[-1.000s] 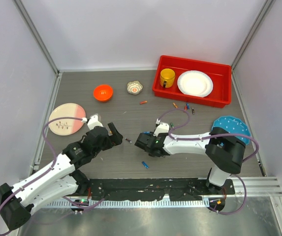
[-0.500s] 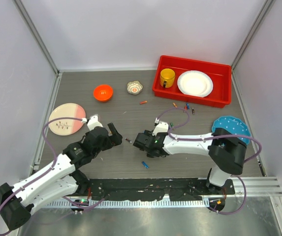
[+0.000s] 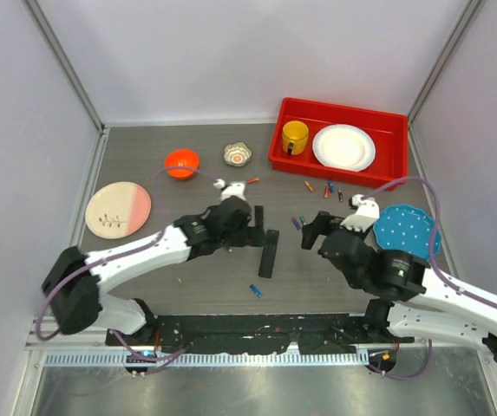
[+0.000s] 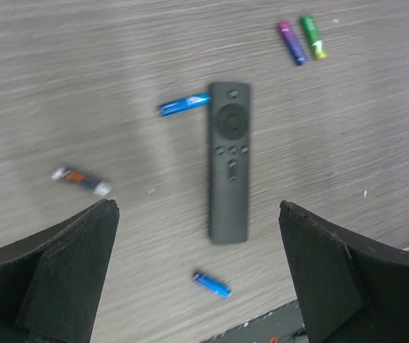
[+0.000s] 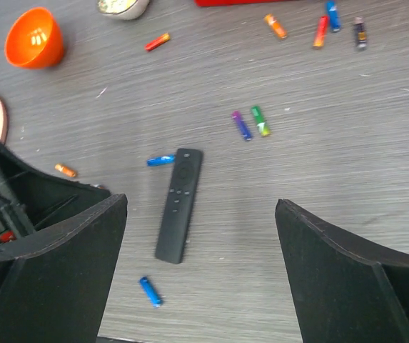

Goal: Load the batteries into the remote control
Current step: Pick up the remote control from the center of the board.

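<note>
Top external: remote control (image 3: 268, 252) flat between wide-open left claw (image 3: 252, 228) and wide-open right claw (image 3: 315, 227), ungripped.

Bare table (image 4: 361, 136) flanks both long sides of the remote (image 4: 228, 161), room for me there; a blue battery (image 4: 183, 105) crowds its button end, a second blue battery (image 4: 211, 284) lies near its foot.

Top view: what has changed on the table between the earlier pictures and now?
The right claw opened and pulled back to the right, leaving the remote loose on the table, buttons up. The left claw, open, swung right to just beside it. The red bin and the blue battery near the front edge stayed put.
</note>
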You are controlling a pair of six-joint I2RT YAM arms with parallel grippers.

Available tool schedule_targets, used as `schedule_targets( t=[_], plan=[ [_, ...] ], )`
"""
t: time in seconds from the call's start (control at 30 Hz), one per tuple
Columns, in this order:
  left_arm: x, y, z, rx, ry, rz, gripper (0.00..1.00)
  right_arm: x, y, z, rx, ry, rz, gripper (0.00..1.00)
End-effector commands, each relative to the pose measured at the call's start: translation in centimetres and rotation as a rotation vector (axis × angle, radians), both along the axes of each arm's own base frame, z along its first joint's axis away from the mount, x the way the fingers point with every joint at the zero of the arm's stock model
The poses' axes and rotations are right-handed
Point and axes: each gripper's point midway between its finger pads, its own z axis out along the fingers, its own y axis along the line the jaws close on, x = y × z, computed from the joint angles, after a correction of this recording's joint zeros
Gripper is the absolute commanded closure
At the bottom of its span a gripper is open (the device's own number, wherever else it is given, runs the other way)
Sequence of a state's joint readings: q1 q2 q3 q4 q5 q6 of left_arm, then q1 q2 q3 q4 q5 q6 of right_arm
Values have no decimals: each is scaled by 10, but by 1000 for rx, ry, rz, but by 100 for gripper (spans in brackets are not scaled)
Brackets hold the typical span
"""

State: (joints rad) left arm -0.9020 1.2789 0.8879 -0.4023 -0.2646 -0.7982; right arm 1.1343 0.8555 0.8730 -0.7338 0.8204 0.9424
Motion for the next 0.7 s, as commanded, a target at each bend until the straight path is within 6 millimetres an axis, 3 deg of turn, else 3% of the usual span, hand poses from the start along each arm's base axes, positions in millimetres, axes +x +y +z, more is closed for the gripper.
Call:
schedule_targets(
  t=[0.0, 0.1, 0.17, 0.27, 0.43, 0.67],
  plan=[
    [10, -54, -11, 65, 6, -130, 2, -2, -38, -24, -93, -52, -50, 10],
    [5, -82, -27, 71, 38, -233, 9, -6, -36, -27, -49, -70, 5, 10],
    [6, -93, -25, 77, 27, -257, 9, -10, -32, -25, -44, -68, 53, 9],
    [9, -97, -37, 127, 62, -258, 8, -11, -33, -25, -63, -75, 74, 9],
    [5, -100, -65, 223, 97, -256, 18, -12, -36, -30, -68, -72, 68, 9],
    [12, -96, -79, 300, 90, -197, 23, -12, -41, -27, -34, -87, 39, 10]
  ],
)
